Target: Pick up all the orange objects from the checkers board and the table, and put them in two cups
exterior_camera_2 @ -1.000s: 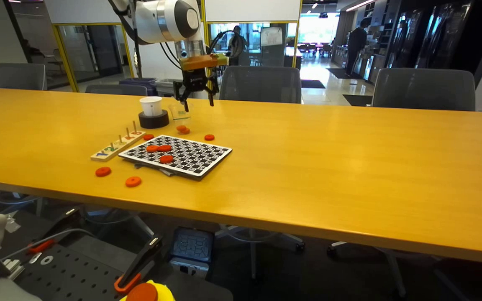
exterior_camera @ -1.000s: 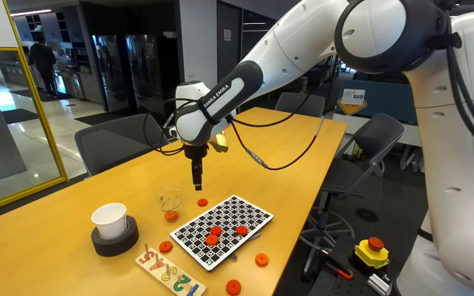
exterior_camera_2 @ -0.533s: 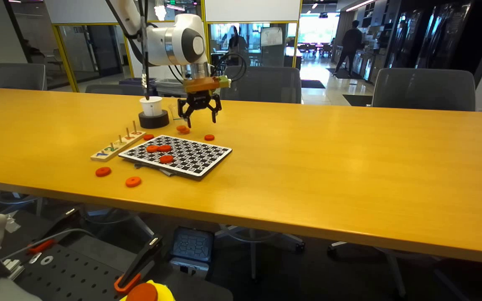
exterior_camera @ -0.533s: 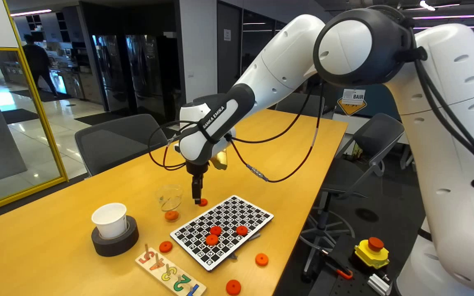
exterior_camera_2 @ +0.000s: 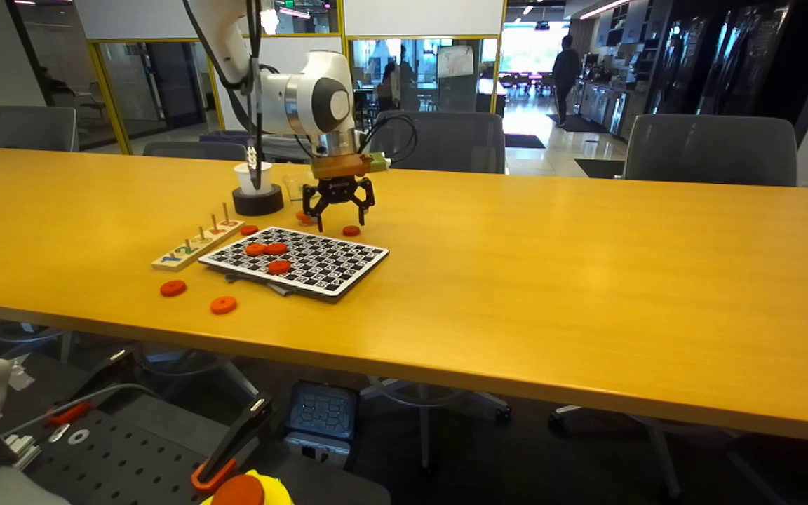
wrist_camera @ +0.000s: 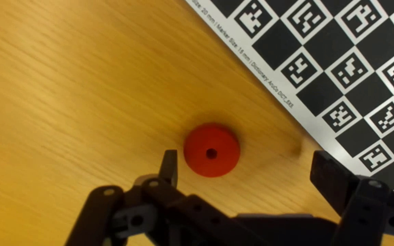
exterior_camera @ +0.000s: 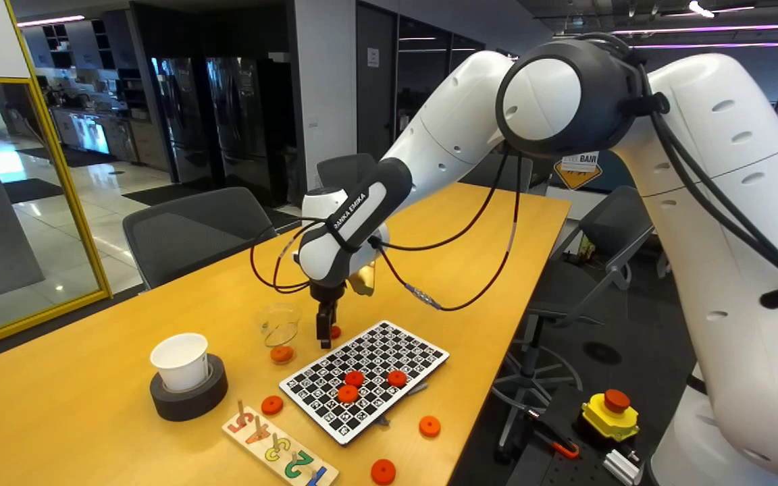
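Note:
My gripper [exterior_camera_2: 341, 224] is open and empty, low over the table [exterior_camera_2: 586, 280] by the board's far edge. In the wrist view an orange piece [wrist_camera: 211, 150] lies between the spread fingertips, nearer the left one and touching neither. In an exterior view that piece [exterior_camera: 335, 331] is partly hidden by the gripper. Three orange pieces [exterior_camera: 397, 378] lie on the checkers board [exterior_camera: 382, 347]. Other orange pieces [exterior_camera: 430, 426] lie on the table around it. The clear glass [exterior_camera: 278, 322] shows orange [exterior_camera: 281, 354] at its bottom. The white cup [exterior_camera: 179, 361] stands upright on a dark base.
The dark grey round base [exterior_camera: 188, 398] is beside the glass. A wooden number strip [exterior_camera: 281, 449] with upright pegs lies beside the board. A grey part [exterior_camera: 418, 389] sticks out under the board. Chairs [exterior_camera: 196, 233] stand along the table's edge.
My gripper has come down from well above the table to close over the orange piece beyond the board. It has stayed open. The pieces, board and cups have not moved.

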Controlling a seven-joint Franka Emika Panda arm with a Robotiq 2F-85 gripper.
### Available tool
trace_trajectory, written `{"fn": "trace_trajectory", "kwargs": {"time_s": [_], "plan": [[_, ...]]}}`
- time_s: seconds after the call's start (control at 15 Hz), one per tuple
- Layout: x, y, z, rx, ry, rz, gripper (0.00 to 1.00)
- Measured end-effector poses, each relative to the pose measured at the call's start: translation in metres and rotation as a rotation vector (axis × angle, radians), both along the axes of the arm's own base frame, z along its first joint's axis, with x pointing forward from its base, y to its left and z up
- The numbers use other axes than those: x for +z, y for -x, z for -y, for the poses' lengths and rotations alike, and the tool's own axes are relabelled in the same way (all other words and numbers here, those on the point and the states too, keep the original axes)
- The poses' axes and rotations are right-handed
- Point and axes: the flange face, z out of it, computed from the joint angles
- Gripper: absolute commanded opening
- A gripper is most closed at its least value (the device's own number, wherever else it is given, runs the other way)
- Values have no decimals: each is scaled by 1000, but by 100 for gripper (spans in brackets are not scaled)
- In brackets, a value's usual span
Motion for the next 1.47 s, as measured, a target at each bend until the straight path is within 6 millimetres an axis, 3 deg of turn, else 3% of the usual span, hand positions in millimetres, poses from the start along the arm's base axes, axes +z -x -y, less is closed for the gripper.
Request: {"fn": "trace_trajectory", "kwargs": {"time_s": [0.93,1.0,1.07,1.47], "plan": [[-8,-10,16,-43,-7,12,100],[-9,-10,16,-44,-7,11,75],[-10,-11,17,-46,-7,11,74],[-4,-17,17,-61,-9,27,27]]}}
